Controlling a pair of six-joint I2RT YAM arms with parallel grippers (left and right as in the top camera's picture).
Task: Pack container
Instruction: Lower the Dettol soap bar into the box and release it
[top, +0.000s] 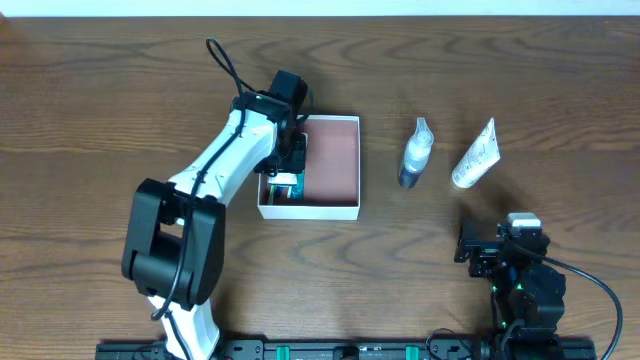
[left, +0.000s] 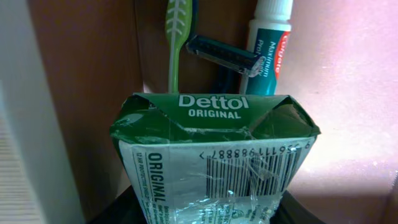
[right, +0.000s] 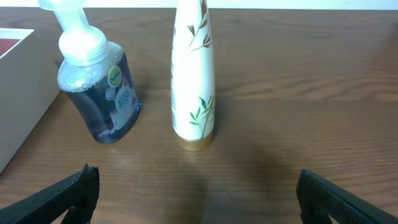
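The left gripper (top: 290, 163) is clamping a green soap pack (left: 211, 155) inside the container (top: 338, 205), which is sitting mid-table. The right gripper (right: 196, 193) is resting with jaws apart, facing a bottle (right: 102, 87) and a tube (right: 194, 74).

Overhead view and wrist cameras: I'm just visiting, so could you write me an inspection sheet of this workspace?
Surface: wooden table, bare wood grain.
Job's things: container holds a toothbrush, razor and toothpaste tube. A pump bottle and white tube stand on the table to its right.
Clutter: nothing seen.
Grippers: left gripper is over the container, shut on a Dettol Original pack. Right gripper is open, facing the bottle and tube.
Cables: black cable loops off the left arm; another leaves the right arm.
Surroundings: nothing seen.
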